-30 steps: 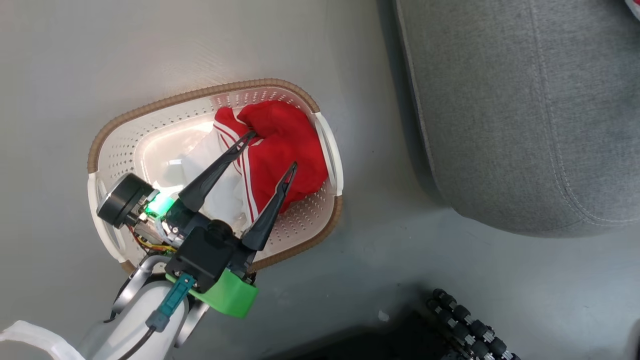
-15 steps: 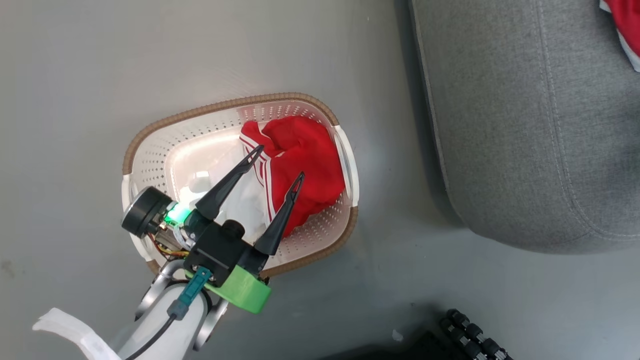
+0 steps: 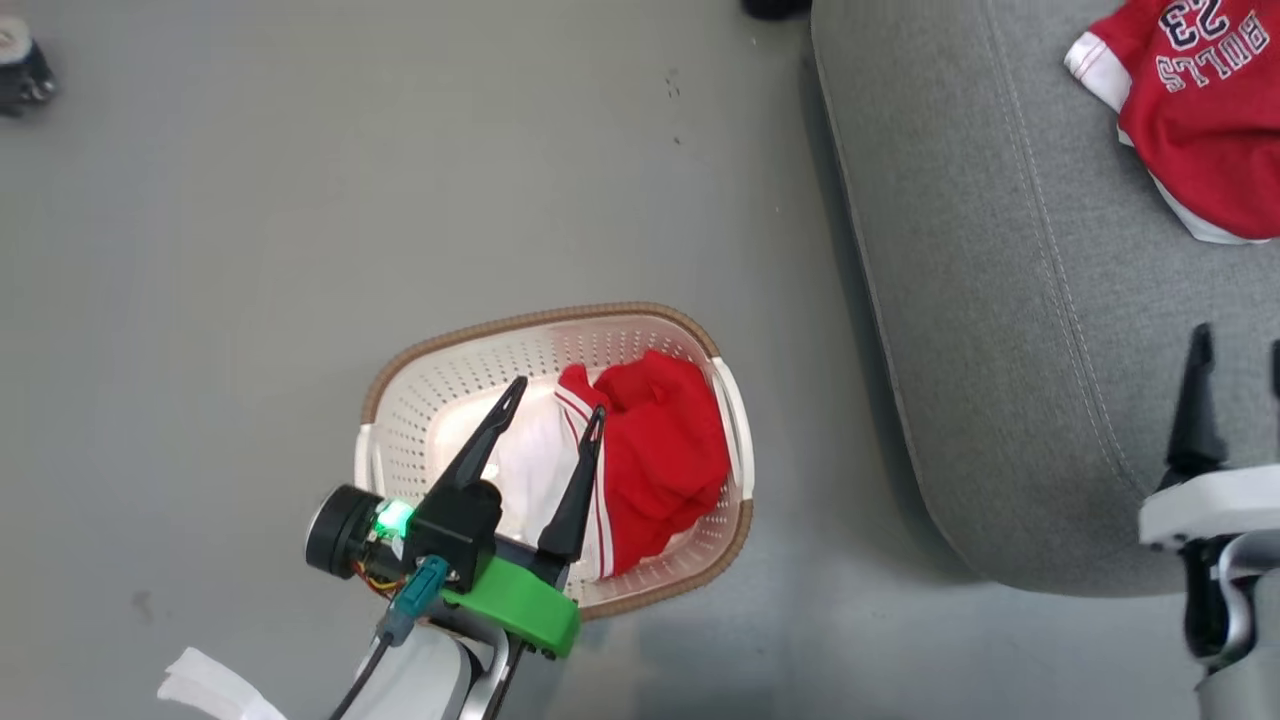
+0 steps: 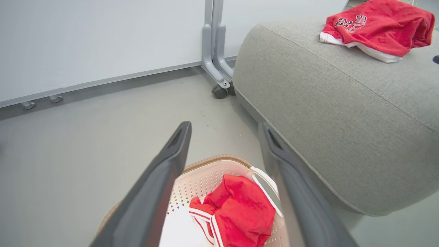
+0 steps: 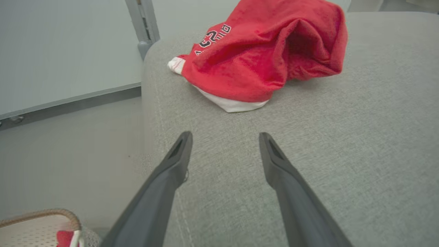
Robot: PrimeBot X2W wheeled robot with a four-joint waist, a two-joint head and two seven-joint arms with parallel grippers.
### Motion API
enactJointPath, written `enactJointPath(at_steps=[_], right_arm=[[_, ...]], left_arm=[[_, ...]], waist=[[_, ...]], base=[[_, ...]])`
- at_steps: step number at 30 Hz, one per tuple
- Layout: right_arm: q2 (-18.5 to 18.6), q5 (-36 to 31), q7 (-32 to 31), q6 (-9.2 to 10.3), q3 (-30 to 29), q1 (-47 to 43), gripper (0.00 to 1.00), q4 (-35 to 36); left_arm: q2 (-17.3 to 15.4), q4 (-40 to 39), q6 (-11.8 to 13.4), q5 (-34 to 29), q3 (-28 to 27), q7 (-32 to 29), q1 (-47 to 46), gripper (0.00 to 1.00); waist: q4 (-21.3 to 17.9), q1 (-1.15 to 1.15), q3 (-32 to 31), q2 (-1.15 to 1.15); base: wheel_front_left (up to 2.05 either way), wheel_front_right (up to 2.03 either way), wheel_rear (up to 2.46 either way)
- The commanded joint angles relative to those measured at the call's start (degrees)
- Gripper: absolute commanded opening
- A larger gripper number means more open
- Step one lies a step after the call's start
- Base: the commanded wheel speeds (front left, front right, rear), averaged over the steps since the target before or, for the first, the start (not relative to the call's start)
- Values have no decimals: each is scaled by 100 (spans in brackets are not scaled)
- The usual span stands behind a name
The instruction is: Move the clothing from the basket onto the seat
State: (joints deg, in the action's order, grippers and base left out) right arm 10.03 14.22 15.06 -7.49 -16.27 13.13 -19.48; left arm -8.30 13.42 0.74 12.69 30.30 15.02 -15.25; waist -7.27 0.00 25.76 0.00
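Since a second ago the robot's head has tilted up, so the whole scene has slid across the head view. That is the camera turning; the basket [image 3: 500,322] has not been carried anywhere. What has really changed is the right gripper, which has opened. The left gripper's fingertips used to straddle the middle of the striped garment [image 3: 660,460], and now they hang back over its white-striped edge.

Both pairs of jaws stand spread wide with nothing between them. Below and just beyond the left fingertips, the striped garment lies bunched against the basket wall on the right-finger side. Paler white cloth or lining sits under the left finger, and I can't tell which it is.

The right gripper [image 3: 1240,340] hovers over the seat [image 3: 1000,300] with bare grey fabric between its fingers. The jersey marked "23" [image 3: 1200,120] lies crumpled well ahead of its tips, touching neither finger. It looks as if it was simply dropped there, which would explain the empty, open jaws.

So I'd say half the job is done. The left arm seems held ready above the basket because the last garment is nearest to it, and it still has to descend and pinch a fold.
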Motion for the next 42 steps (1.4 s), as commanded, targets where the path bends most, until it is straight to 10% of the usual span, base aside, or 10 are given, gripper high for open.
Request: enactJointPath(at_steps=[1,17,42], right_arm=[[-44,-97,18,-1,180,-183,100,53],[-307,-254,18,1,2298,-1101,100,667],[-658,-450,18,1,2122,-2341,100,1402]], left_arm=[[32,39,44,64,-105,18,157,100],[488,-404,239,-98,-1532,17,1747,100],[537,-1302,-70,-507,-1775,13,2774,100]], waist=[[624,0,-836,0],[1270,0,-2517,0],[1107,0,-3111,0]], base=[[0,0,0],[0,0,0],[0,0,0]])
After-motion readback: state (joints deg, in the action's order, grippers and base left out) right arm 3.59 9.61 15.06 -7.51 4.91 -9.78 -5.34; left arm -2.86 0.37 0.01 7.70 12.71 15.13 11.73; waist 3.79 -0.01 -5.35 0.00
